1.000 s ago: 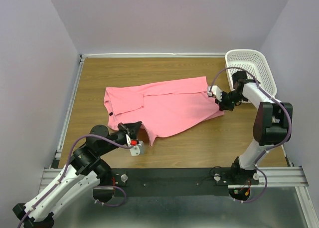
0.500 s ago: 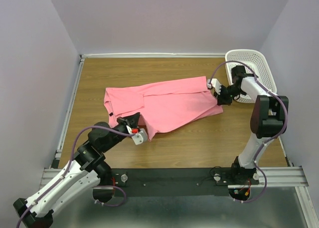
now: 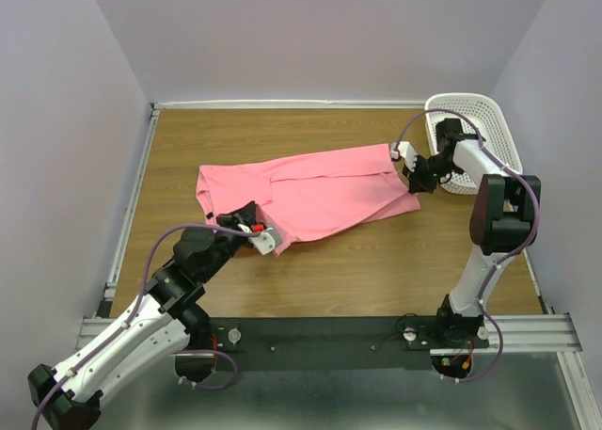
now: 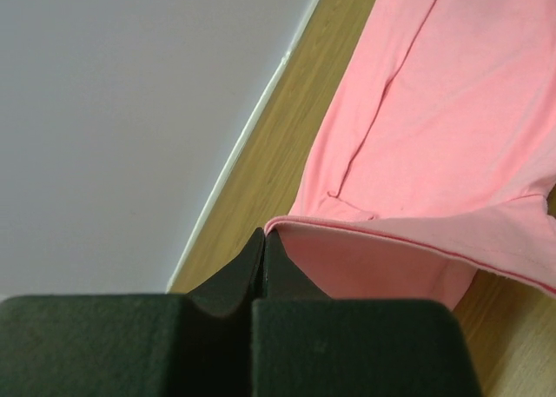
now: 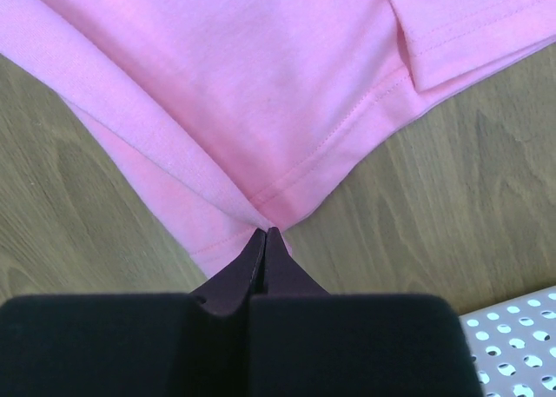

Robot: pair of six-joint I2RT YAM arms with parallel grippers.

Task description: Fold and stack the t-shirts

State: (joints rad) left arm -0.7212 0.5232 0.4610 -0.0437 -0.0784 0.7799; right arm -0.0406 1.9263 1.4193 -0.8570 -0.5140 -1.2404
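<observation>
- The pink t-shirt [image 3: 320, 190] lies spread mid-bench [image 3: 376, 270], with its near edge lifted.
- The left tool [image 4: 264, 245] is clamped on the near left corner. The right tool [image 5: 265, 239] pinches the hem corner beside the basket [image 3: 489, 119].
- Over the last second both carried that edge farther from the arm bases, so the first fold looks underway.

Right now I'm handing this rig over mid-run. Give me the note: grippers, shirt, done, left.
Left gripper: shut on the near-left edge of the t-shirt, with that edge raised high off the table.
Right gripper: shut on the hem at the shirt's right end, beside the white basket.
Shirt: one in view, spread across the table.
Done: both ends gripped.
Left: the fold itself, then stacking.
</observation>
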